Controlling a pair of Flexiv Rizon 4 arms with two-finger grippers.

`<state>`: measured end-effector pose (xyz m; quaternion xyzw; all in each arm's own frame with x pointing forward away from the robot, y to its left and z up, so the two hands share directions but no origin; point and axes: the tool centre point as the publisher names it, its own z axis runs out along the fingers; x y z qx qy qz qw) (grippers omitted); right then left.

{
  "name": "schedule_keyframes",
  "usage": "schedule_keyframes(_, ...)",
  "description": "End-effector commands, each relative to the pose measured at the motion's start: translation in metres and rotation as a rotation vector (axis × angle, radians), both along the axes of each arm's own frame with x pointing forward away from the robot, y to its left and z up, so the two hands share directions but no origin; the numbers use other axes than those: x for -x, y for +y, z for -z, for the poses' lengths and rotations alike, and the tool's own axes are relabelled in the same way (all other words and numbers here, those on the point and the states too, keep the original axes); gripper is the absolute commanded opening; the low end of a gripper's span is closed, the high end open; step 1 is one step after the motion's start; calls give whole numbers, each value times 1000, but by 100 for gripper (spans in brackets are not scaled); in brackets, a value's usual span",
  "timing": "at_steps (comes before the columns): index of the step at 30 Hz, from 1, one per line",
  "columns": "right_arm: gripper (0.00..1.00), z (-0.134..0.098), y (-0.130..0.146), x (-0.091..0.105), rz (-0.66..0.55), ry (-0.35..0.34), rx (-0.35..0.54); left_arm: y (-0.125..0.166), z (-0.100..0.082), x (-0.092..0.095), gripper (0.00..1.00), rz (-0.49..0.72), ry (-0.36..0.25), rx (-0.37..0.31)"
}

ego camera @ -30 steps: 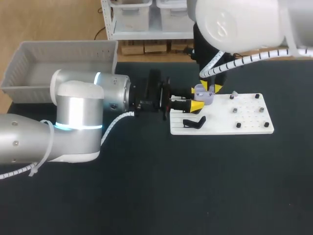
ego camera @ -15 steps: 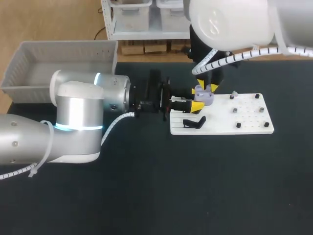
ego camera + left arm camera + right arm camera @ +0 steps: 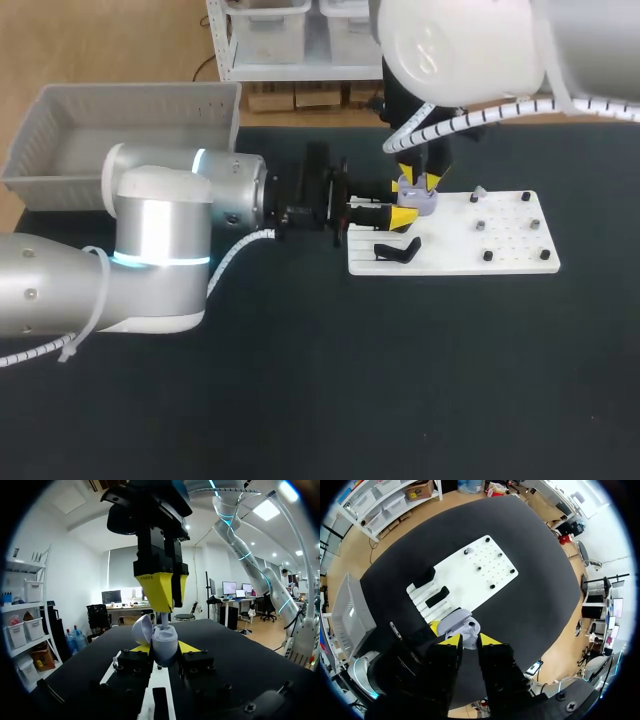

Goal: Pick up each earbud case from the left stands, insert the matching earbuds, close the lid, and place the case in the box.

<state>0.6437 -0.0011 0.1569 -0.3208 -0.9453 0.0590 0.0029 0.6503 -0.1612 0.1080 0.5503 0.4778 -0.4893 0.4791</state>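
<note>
The case (image 3: 418,200) — probably light, slick plastic, lid open — is pinched by its sides in the left jaws above the board (image 3: 450,262). Right jaws pinch an earbud (image 3: 163,620) over it; grip the body, never the lid.

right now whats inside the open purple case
A white earbud, held by the right gripper, dips into the purple case from above. The case's front wall and that gripper cover the rest of its inside.
</note>
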Motion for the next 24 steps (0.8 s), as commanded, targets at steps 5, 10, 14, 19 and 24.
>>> schedule_keyframes(5,0,3,-1,-2,6,2,-2,0,0,1,0,-5,-1,-1)
schedule_keyframes(10,0,5,-4,-3,15,2,0,0,0,1,0,-5,-1,-1)
schedule_keyframes(14,0,8,-6,-4,20,3,1,0,0,1,0,-5,-1,-1)
schedule_keyframes(19,0,10,-8,-5,23,2,2,0,0,1,0,-5,-1,-1)
schedule_keyframes(24,3,12,-8,-6,15,-7,-1,0,0,1,0,-5,-1,-1)
